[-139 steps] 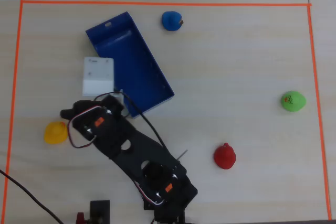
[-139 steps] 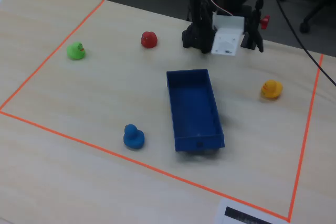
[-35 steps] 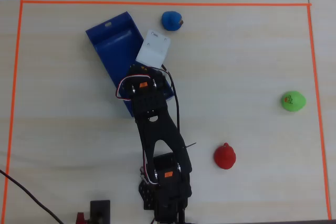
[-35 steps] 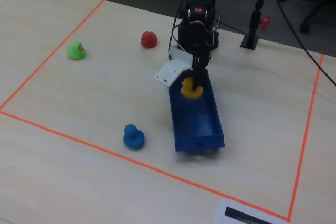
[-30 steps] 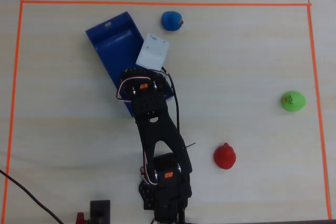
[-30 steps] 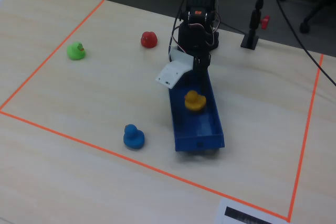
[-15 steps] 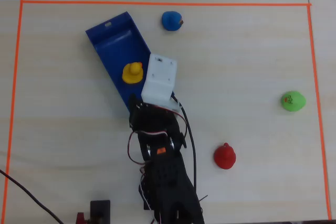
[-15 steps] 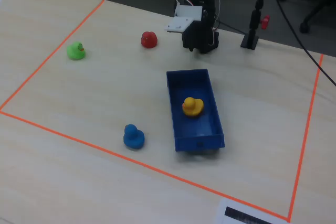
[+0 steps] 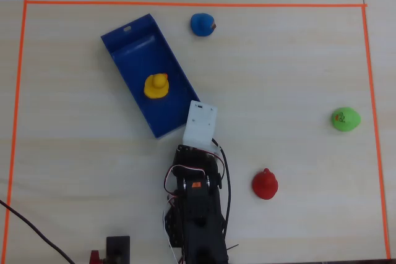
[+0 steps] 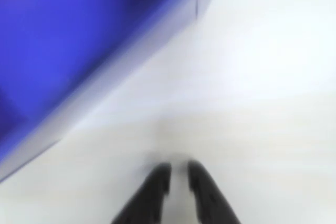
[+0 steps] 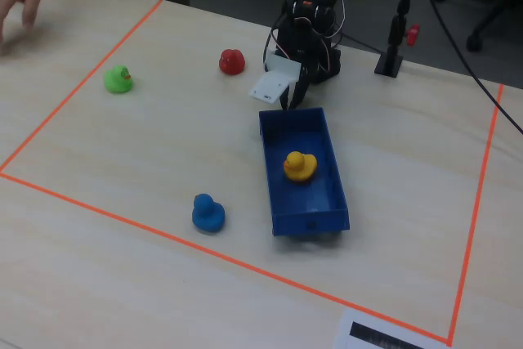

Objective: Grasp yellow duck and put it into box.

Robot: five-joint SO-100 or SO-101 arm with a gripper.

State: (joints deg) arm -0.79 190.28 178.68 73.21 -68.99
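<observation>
Overhead view: the yellow duck (image 9: 156,86) sat inside the blue box (image 9: 133,44), upper left of centre; the arm (image 9: 197,205) stood at bottom centre.
Wrist view: the gripper (image 10: 178,173) was nearly closed and held nothing, at the bottom edge.
Fixed view: the yellow duck (image 11: 299,166) lay in the blue box (image 11: 321,133), centre.

Even bright light; blurred wrist view
</observation>
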